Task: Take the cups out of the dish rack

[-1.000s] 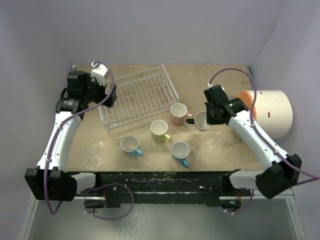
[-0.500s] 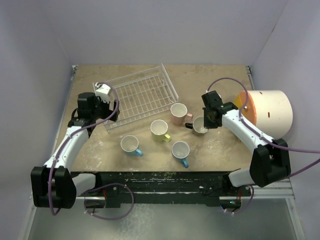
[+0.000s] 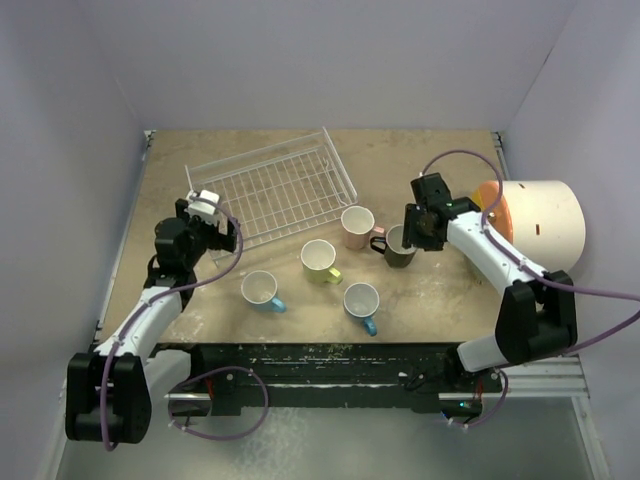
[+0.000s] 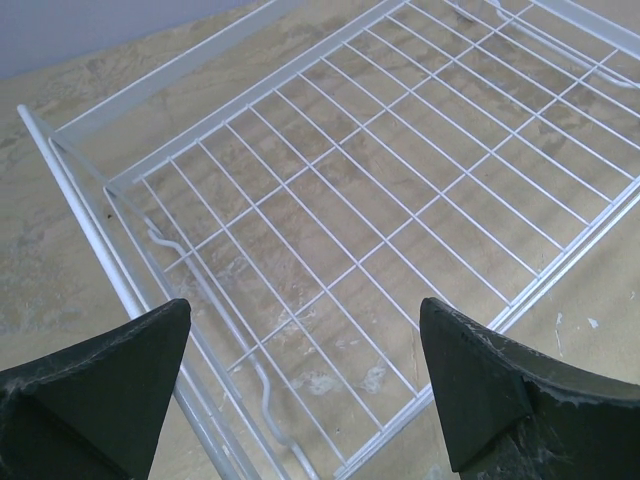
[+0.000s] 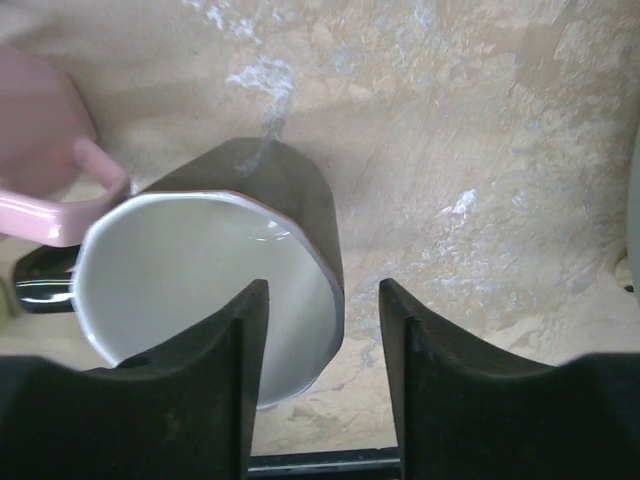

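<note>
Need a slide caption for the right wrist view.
Right claw, jaws parted astride the wall of the dark mug, upright on the table, pink mug beside it.

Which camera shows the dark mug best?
The right wrist view: the dark mug sits large left of centre, pale inside, rim and handle clear, its wall between the right gripper's parted fingers. The top view shows it small, partly under that gripper. The left wrist view shows only the dish rack.
</note>
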{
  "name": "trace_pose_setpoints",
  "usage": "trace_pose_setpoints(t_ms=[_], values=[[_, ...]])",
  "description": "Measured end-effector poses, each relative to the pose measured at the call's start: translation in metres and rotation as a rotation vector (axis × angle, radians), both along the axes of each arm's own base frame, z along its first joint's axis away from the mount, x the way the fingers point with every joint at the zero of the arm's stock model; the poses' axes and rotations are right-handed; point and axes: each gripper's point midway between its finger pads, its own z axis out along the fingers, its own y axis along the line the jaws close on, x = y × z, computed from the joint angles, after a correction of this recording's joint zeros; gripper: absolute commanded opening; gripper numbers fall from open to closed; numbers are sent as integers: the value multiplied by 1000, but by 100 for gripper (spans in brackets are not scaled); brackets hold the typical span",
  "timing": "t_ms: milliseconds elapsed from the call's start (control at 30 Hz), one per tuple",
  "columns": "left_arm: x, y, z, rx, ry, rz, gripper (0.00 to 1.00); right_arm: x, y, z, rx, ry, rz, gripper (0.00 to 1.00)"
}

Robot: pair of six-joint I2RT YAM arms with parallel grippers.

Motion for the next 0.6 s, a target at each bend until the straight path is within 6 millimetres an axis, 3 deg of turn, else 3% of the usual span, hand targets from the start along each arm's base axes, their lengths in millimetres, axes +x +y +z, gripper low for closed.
trace_pose_setpoints(t_ms=[100,200,300,333,367,467,600], values=[[2,0,0,0,-26,2,99,4,2,14,12,-32,-5,60],[5,0,0,1,-38,3,99,9,1,42,25,-92,-19,76],[10,1,-1,0,-52,9,99,9,-2,81,41,-190,-45,84],[12,2,-1,1,-61,12,99,8,-4,96,47,-232,-52,97],[14,2,-2,0,-71,14,99,6,-7,114,53,-284,-63,100],[18,2,-3,0,-106,16,99,1,-13,155,78,-411,-86,100],[19,8,0,5,-89,51,99,-5,-15,178,99,-470,-90,100]])
